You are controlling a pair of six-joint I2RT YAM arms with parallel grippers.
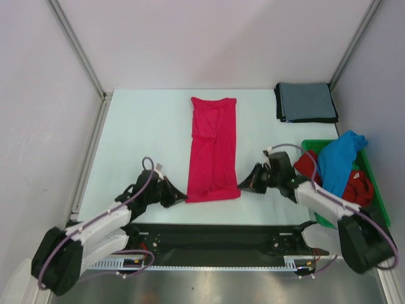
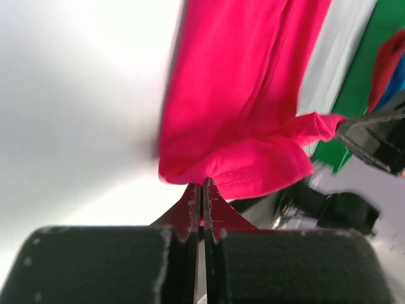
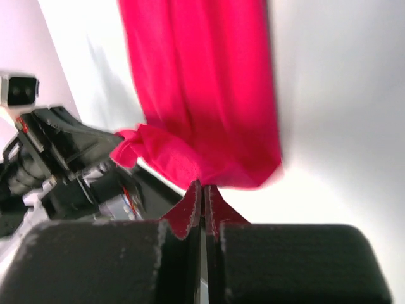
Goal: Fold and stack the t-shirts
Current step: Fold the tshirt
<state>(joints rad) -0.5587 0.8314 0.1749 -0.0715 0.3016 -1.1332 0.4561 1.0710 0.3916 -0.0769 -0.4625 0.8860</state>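
The white bench [image 1: 145, 145] takes up most of the overhead view. In the middle of it lies the pink-red t-shirt [image 1: 213, 149], already narrowed to a long strip. Its long axis runs from the bottom of the frame straight to the top, away from the two arms.

At the right edge stands a green tray [image 1: 378, 190] with a bright blue t-shirt [image 1: 338, 158] and a darker red t-shirt [image 1: 355, 189] heaped in it, both unfolded. In the upper right corner a grey-blue t-shirt [image 1: 307, 101] lies folded flat (the beginning of the stack, I suppose).

The left fingers [image 1: 179, 196] are at the lower left corner of the strip and the right fingers [image 1: 245, 184] at the lower right corner. Each arm is equally near to its own corner. In both wrist views the fingers are pressed together with the hem pinched at the tips, and the cloth puckers a little there.

From both pairs of fingers the whole shirt lies ahead, toward the top of the frame. I judge that the next fold must carry this near hem along the long axis part of the way toward the far end, with both corners kept level.
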